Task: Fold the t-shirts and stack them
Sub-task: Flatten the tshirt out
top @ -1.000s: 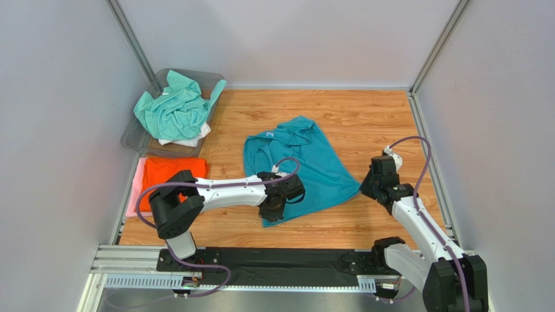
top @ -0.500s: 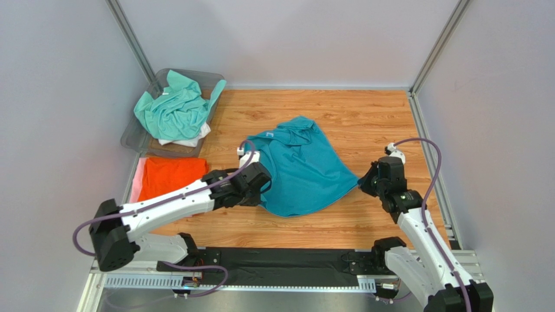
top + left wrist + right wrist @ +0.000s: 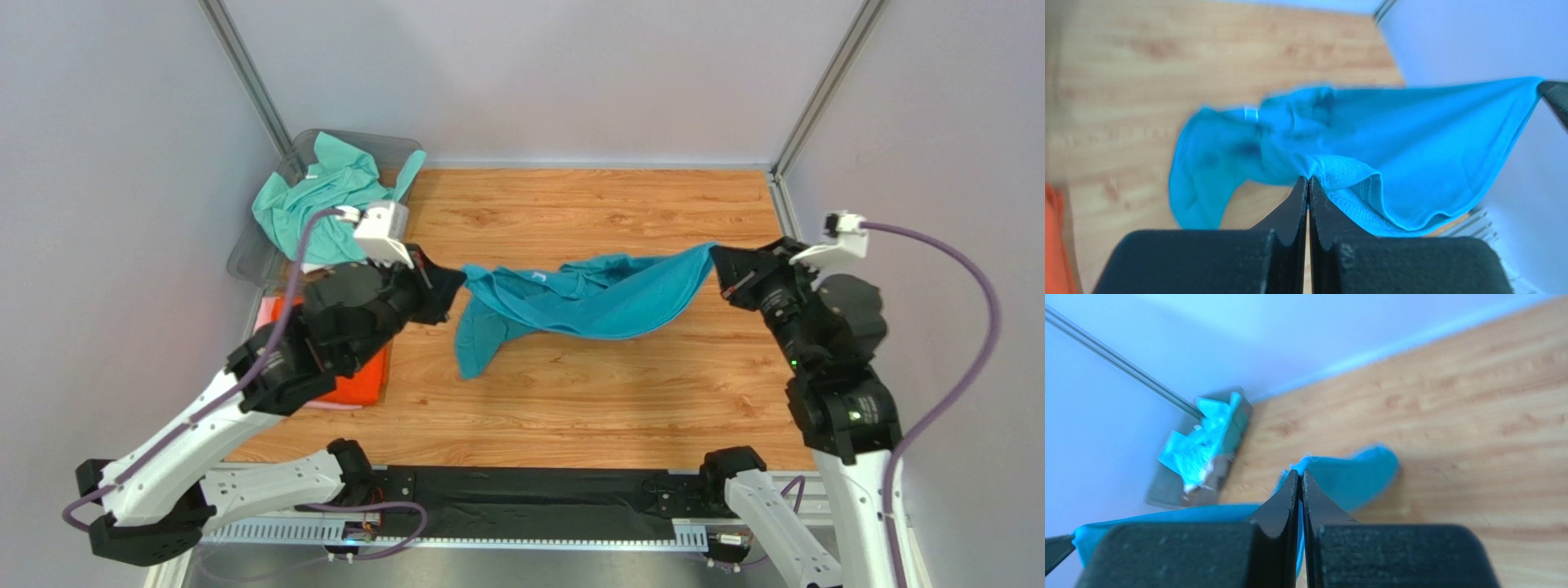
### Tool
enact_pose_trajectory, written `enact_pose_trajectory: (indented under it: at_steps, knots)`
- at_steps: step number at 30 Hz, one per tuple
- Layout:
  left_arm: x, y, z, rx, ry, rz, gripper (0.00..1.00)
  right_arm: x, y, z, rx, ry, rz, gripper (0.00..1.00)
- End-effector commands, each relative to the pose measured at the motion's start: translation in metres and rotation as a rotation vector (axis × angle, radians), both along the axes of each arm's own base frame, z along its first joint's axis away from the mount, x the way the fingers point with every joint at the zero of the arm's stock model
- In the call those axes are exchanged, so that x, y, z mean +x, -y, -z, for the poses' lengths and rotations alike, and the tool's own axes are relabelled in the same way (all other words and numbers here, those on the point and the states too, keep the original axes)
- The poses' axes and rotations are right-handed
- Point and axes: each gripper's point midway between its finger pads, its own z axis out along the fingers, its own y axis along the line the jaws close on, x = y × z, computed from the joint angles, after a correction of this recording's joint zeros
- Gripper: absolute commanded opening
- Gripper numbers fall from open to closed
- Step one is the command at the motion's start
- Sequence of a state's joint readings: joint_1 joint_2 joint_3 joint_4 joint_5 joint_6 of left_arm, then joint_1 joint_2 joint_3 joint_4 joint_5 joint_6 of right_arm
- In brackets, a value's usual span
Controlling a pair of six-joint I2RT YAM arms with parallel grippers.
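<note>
the teal-blue t-shirt (image 3: 601,300) hangs stretched in the air over the wooden table (image 3: 589,404) — the left gripper (image 3: 454,279) is pinched tight on one edge and the right gripper (image 3: 724,263) is clamped on the opposite edge. one loose end droops near the left gripper. a mint-green shirt (image 3: 307,202) lies crumpled in the bin (image 3: 368,139) — far left.

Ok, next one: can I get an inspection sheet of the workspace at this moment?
Surface: wooden table, no damage seen.
Job's things: teal shirt stretched in the air, one part drooping; mint shirt crumpled in the bin; orange shirt flat at the left edge.
Clutter: nothing seen.
Grippers: left gripper and right gripper each shut on the teal shirt's edge.
Cables: purple cables loop off both wrists, apart from the cloth.
Surroundings: grey walls, metal posts.
</note>
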State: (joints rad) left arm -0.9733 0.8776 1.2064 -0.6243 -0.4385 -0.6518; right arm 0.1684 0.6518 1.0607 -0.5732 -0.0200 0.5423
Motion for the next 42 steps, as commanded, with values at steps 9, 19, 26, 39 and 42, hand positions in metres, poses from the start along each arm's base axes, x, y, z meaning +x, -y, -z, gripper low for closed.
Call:
enact_pose_trajectory:
  at_steps: [9, 19, 26, 39, 42]
  knots:
    - [-0.030, -0.049, -0.222, -0.231, 0.482, 0.046, 0.00, -0.082, 0.000, -0.221, 0.001, 0.497, -0.084, 0.00]
    - [0.021, -0.053, -0.255, -0.098, 0.546, -0.208, 0.00, -0.039, 0.005, -0.250, -0.044, 0.516, -0.018, 0.00]
    - [0.122, -0.032, -0.231, 0.058, 0.458, -0.357, 0.00, 0.060, 0.003, -0.226, -0.139, 0.432, 0.041, 0.00]
    - [0.226, -0.033, -0.275, 0.117, 0.672, -0.413, 0.00, 0.166, 0.024, -0.282, -0.260, 0.530, 0.231, 0.00]
    - [0.207, -0.036, -0.279, 0.101, 0.674, -0.360, 0.00, 0.154, 0.029, -0.280, -0.272, 0.523, 0.247, 0.00]
